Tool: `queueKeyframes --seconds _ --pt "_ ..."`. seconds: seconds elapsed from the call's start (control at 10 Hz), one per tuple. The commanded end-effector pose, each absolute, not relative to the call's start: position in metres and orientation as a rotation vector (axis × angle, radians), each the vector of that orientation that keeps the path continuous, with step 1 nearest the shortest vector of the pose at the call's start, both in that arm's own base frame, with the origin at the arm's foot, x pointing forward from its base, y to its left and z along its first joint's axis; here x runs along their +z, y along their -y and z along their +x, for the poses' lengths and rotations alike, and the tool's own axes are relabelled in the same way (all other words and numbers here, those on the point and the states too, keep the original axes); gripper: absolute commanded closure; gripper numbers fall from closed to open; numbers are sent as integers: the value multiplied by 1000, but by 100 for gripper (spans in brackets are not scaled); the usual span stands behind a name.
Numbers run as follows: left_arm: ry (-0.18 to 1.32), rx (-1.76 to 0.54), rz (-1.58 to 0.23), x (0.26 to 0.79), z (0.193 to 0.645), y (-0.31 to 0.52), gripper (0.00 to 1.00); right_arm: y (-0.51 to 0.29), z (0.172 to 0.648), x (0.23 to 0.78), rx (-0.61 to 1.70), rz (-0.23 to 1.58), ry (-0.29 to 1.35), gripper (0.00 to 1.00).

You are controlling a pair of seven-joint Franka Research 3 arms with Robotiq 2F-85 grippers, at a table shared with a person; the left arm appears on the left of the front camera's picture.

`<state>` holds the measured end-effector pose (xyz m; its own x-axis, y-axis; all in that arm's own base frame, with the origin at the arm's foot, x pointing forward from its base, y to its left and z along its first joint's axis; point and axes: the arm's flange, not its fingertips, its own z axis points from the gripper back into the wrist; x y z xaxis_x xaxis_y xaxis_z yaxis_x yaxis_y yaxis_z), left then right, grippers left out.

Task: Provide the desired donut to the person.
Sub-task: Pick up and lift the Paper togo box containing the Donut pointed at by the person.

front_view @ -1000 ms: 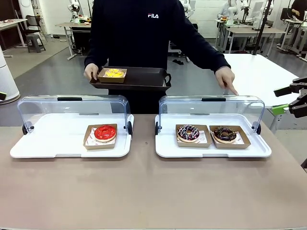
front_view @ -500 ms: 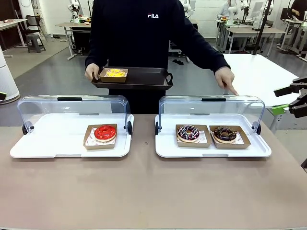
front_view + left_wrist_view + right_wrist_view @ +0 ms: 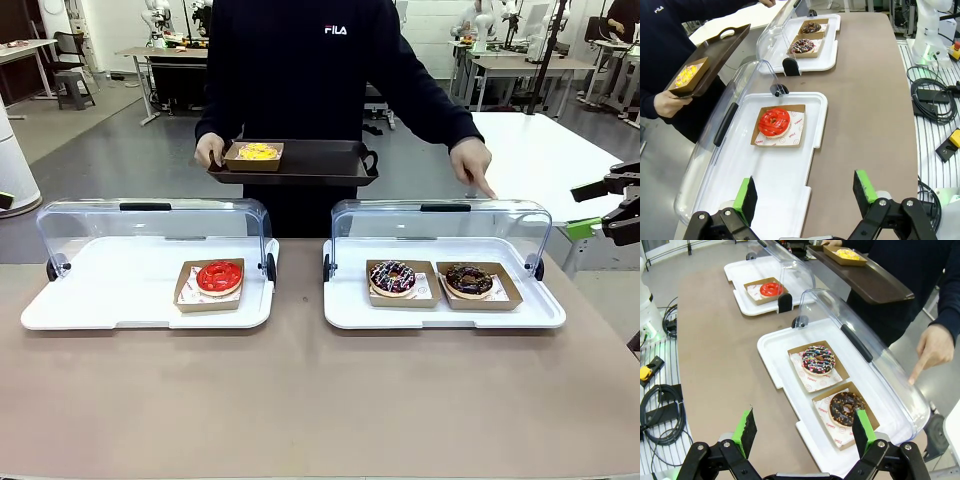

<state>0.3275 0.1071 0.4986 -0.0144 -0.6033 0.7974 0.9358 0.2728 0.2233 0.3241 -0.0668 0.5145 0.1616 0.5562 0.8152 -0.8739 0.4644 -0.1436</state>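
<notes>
At the left, the left gripper (image 3: 805,192) is standing wide open and empty, facing the red donut (image 3: 219,277). The person (image 3: 300,70) is pointing one hand (image 3: 472,163) above the chocolate donut (image 3: 468,279); the right gripper (image 3: 805,432) is also standing wide open, empty.

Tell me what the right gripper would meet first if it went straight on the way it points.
Probably the white tray, near the chocolate donut: the open right gripper points down at them with nothing between. Depth is unclear, so the spot is uncertain.
</notes>
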Motion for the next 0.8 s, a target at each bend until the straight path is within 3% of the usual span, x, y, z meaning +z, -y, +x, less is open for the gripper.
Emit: queueKeyframes --seconds 0.0,0.4,0.7 --pt "989 -1289 -446 496 328 -107 0 66 328 513 1069 425 975 0" --pt "989 -1289 -446 496 328 -107 0 67 324 514 1061 405 945 0" --pt "989 -1289 -446 496 328 -107 0 23 342 499 1169 212 669 0"
